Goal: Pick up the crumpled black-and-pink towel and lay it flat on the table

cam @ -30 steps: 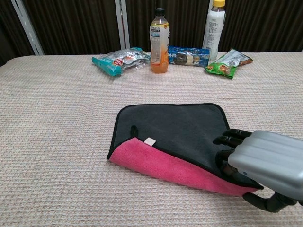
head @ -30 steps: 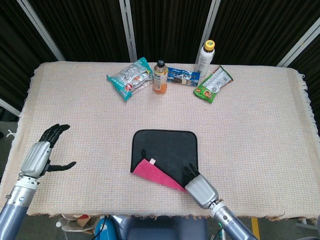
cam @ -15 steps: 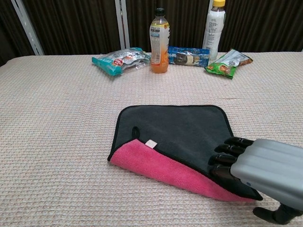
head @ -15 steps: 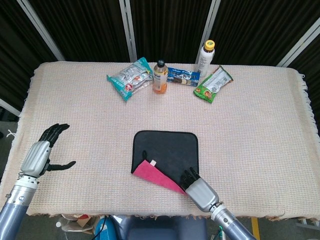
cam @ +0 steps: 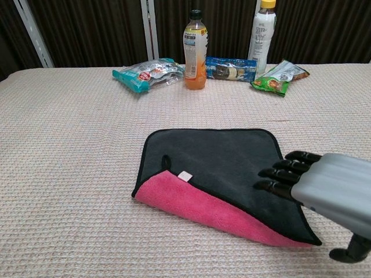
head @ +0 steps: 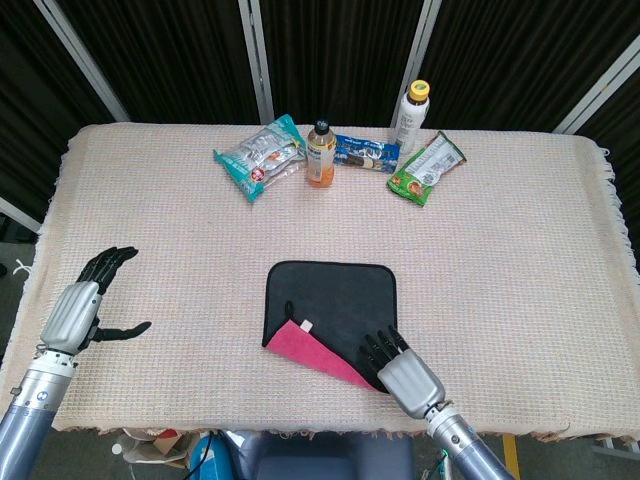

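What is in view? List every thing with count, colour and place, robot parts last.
towel: one, black with a pink underside folded up at its near edge, lying near the table's front middle.
orange drink bottle: one, orange with a black cap, far middle.
white bottle: one, yellow cap, far right of middle.
teal snack bag: one, far left of the bottles.
blue snack packet: one, between the bottles.
green snack bag: one, by the white bottle.
tablecloth: one, beige, covering the table.
left hand: open, near left edge.
right hand: fingers spread at the towel's near right corner.

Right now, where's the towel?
The black-and-pink towel lies near the table's front edge, centre in head view, right hand at its near-right corner.
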Motion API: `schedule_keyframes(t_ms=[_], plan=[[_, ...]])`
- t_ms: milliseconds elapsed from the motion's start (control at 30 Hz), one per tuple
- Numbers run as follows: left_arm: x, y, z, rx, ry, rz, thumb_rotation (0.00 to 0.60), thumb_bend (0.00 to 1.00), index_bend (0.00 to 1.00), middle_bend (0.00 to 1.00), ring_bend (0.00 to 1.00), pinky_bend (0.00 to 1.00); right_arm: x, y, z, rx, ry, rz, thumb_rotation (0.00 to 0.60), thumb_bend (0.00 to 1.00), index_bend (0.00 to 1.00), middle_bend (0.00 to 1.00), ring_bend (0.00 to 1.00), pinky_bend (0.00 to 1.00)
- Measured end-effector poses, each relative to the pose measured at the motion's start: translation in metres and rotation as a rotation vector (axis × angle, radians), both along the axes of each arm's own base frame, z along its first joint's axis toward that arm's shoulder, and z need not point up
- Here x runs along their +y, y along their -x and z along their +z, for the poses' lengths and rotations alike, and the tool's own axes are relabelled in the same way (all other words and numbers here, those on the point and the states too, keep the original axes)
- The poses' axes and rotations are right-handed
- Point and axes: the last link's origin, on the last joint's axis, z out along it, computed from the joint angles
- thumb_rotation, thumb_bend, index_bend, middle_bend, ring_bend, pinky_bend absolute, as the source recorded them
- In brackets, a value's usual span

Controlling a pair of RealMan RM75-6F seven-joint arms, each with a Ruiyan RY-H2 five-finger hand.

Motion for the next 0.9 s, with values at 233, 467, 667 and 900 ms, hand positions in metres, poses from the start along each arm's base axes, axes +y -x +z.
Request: schedule_keyframes(t_ms=[233, 467, 667, 900], plan=[[0.001, 0.001, -0.001, 0.005, 0.004, 0.007, 0.600, 0.15, 0.10, 0.07, 0.00, 0.00, -0.012, 0.010, 0.020, -0.026, 0.133, -0.053, 0.600, 0.16, 0.00, 0.00, 0.00, 0.00], [0.001, 0.002, -0.004, 0.019, 0.017, 0.010, 0.600, 0.15, 0.10, 0.07, 0.00, 0.00, -0.030, 0.025, 0.037, -0.118, 0.223, -0.132, 0.600, 0.16, 0.00, 0.00, 0.00, 0.00], [0.002, 0.004, -0.006, 0.032, 0.017, 0.014, 0.600, 0.15, 0.09, 0.07, 0.00, 0.00, -0.041, 0.047, 0.051, -0.196, 0.309, -0.206, 0.600, 0.16, 0.00, 0.00, 0.00, 0.00], [0.003, 0.006, -0.010, 0.052, 0.020, 0.014, 0.600, 0.11, 0.09, 0.07, 0.00, 0.00, -0.042, 0.084, 0.068, -0.350, 0.386, -0.346, 0.600, 0.16, 0.00, 0.00, 0.00, 0.00]])
